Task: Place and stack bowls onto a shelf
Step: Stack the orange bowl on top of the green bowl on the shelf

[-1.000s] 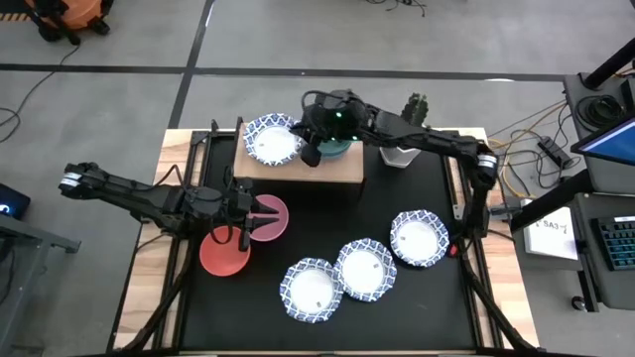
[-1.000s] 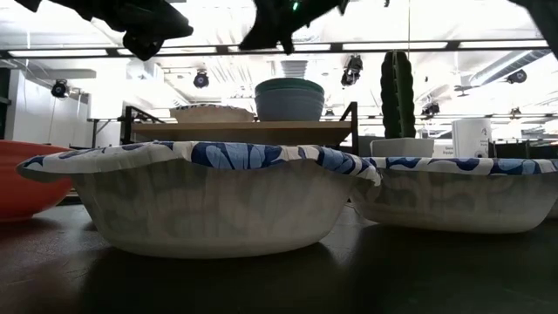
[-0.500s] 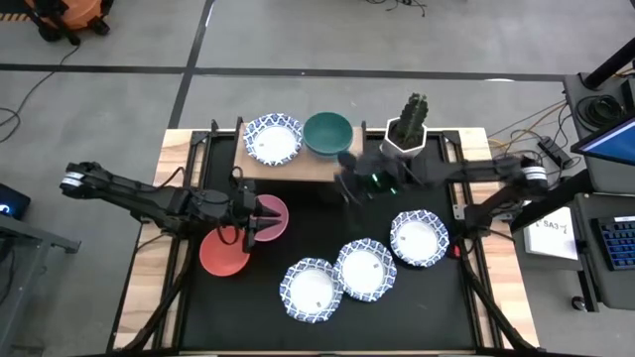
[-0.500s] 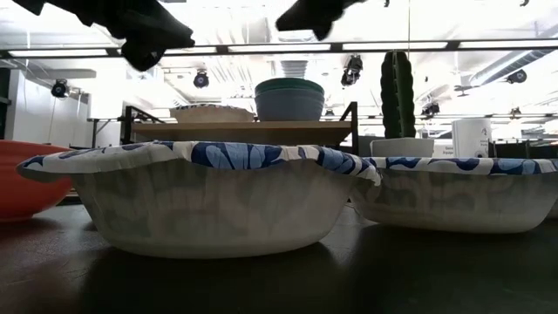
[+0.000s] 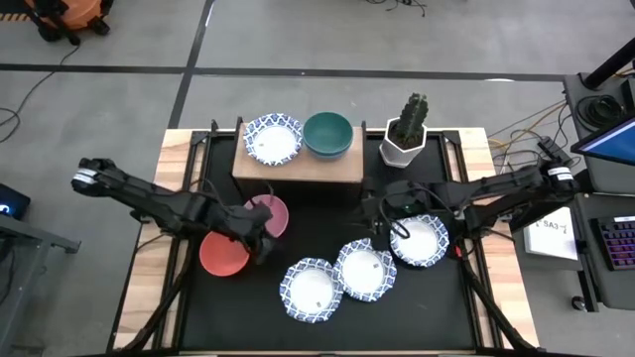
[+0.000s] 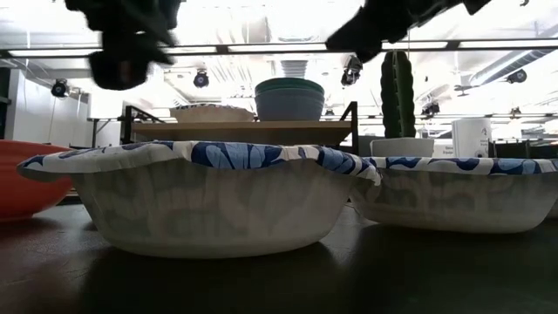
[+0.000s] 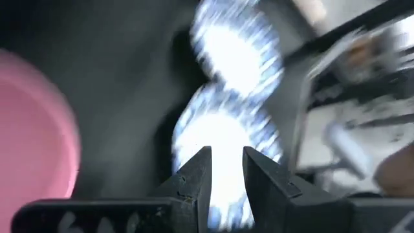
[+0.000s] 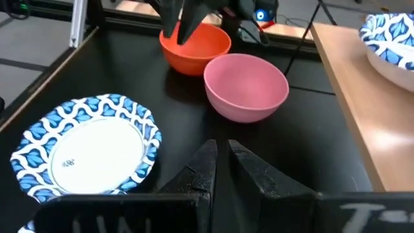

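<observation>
On the light-wood shelf (image 5: pixel 298 171) at upper centre a patterned white bowl (image 5: pixel 273 139) and stacked green bowl (image 5: pixel 327 133) already sit, leaving room, while the empty, nearly clenched right end effector (image 5: pixel 375 230) nears three patterned bowls (image 5: pixel 364 268) at lower centre, and the empty, slightly parted left end effector (image 5: pixel 264 248) hovers beside the pink bowl (image 5: pixel 268 215).
</observation>
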Tool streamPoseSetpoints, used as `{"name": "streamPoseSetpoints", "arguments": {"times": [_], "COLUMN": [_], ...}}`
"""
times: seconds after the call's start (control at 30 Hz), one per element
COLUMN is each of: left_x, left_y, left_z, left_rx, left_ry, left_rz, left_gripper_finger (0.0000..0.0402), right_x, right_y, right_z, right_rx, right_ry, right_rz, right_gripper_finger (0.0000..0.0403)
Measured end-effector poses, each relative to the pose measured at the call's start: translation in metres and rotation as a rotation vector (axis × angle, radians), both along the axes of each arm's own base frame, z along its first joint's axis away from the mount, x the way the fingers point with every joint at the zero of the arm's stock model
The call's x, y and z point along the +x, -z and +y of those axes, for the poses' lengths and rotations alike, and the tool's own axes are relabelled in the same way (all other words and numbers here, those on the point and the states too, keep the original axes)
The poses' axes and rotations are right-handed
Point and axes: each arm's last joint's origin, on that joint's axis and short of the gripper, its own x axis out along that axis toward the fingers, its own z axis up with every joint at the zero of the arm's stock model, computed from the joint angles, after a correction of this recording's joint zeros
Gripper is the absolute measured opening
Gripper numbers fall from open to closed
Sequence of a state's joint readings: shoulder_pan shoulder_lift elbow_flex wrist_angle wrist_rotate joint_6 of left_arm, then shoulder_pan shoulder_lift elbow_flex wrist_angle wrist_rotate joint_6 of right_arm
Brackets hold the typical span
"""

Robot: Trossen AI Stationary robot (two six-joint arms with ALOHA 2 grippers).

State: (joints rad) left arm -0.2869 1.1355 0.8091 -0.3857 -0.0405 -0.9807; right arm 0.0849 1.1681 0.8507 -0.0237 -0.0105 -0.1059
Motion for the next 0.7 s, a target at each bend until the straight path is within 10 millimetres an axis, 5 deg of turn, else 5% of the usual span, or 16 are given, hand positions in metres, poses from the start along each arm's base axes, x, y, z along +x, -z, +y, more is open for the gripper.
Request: {"name": "streamPoseSetpoints", "arguments": {"times": [0.33,0.7], "left_x": [-0.011,-0.019], "left_y": [-0.013,0.014], "left_z": [-0.043,-0.058], "left_rx": [0.049,0.023], "left_ry": [-0.058,-0.125], "left_rz": [0.685,0.812], "left_gripper_finger": [0.0073,0.0175], "right_x": [-0.011,-0.009], "right_y": [0.000,0.001], "right_z": [-0.001,-0.001], "right_rx": [-0.043,-0.045], "right_ry": [-0.011,-0.017], "right_rz": [-0.025,-0.023], "right_gripper_finger": [0.0027,0.0027]}}
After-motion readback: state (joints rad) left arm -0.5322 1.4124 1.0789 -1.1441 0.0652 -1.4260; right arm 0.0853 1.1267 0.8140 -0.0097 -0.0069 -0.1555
